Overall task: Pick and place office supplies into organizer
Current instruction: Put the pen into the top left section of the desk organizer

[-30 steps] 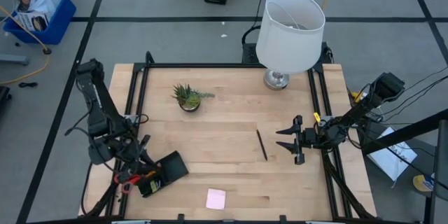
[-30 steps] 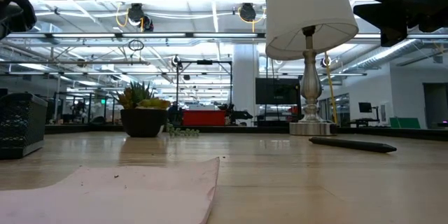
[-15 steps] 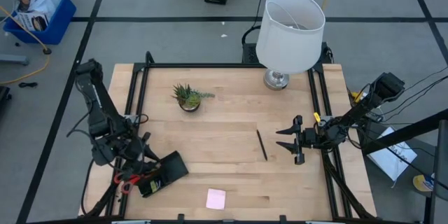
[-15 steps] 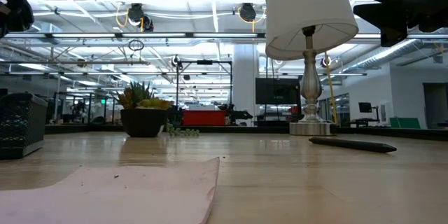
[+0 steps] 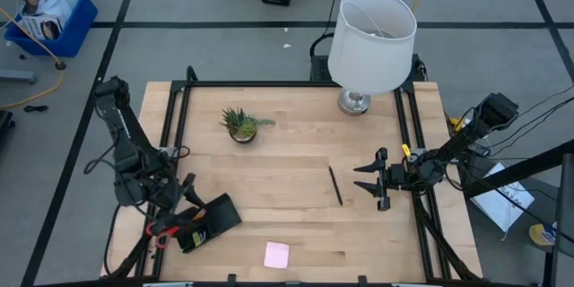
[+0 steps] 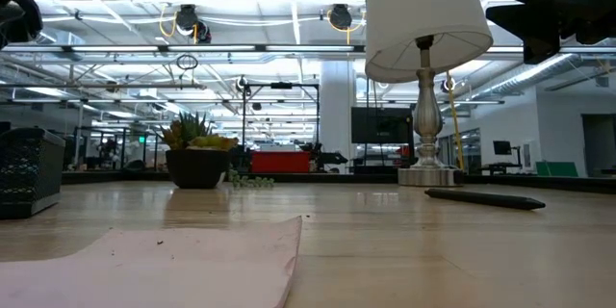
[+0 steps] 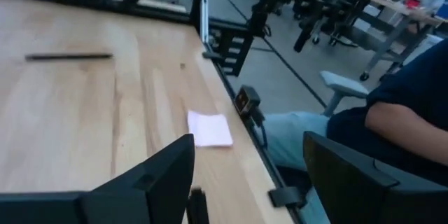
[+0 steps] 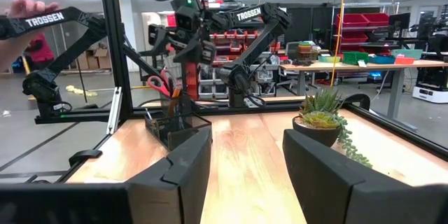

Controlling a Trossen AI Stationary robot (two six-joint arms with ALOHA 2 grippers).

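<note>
**My left gripper stands open over the organizer; one pen and the pink pad lie out on the table**

Nearest the front edge, at the bottom middle of the overhead frame, the pink sticky-note pad (image 5: 276, 254) lies flat on the table (image 5: 296, 152), alone. Up and to its left, in the lower left of the frame, sits the black organizer (image 5: 210, 221), turned at an angle near the table's left edge. Red-handled scissors (image 5: 161, 230) stick out of its left end, with something orange beside them that I cannot make out.

My left gripper (image 5: 176, 199) hangs just above that end of the organizer, fingers spread wide with nothing between them.

Right of centre, a thin black pen (image 5: 334, 186) lies on bare wood, well apart from the organizer. My right gripper (image 5: 373, 179) waits just right of the pen, jaws parted and empty, clear of it.

Farther back, a small potted plant (image 5: 241, 125) stands left of centre, and a white-shaded lamp (image 5: 370, 27) stands at the far edge, upper right of centre.
</note>
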